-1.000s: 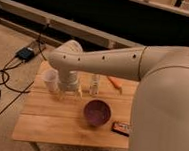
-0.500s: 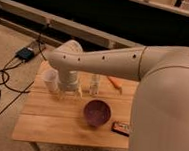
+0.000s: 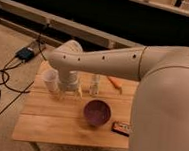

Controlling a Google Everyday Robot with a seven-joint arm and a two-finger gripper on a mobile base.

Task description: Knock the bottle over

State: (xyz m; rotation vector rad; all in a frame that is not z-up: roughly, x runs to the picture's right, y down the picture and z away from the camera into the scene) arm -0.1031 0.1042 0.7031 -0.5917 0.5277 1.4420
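Note:
The bottle [image 3: 94, 84] is slim and whitish. It stands upright on the wooden table [image 3: 48, 123], near the back edge at the middle. My gripper [image 3: 69, 93] hangs from the big white arm and points down at the table. It is between the white cup [image 3: 51, 80] on its left and the bottle on its right. Its fingers look spread and hold nothing. There is a small gap between the gripper and the bottle. The arm hides part of the table's back edge.
A purple bowl [image 3: 96, 112] sits in front of the bottle. An orange object [image 3: 116, 83] lies to the bottle's right. A small dark packet [image 3: 121, 128] lies at the front right. Cables and a black box [image 3: 26, 53] lie on the floor to the left.

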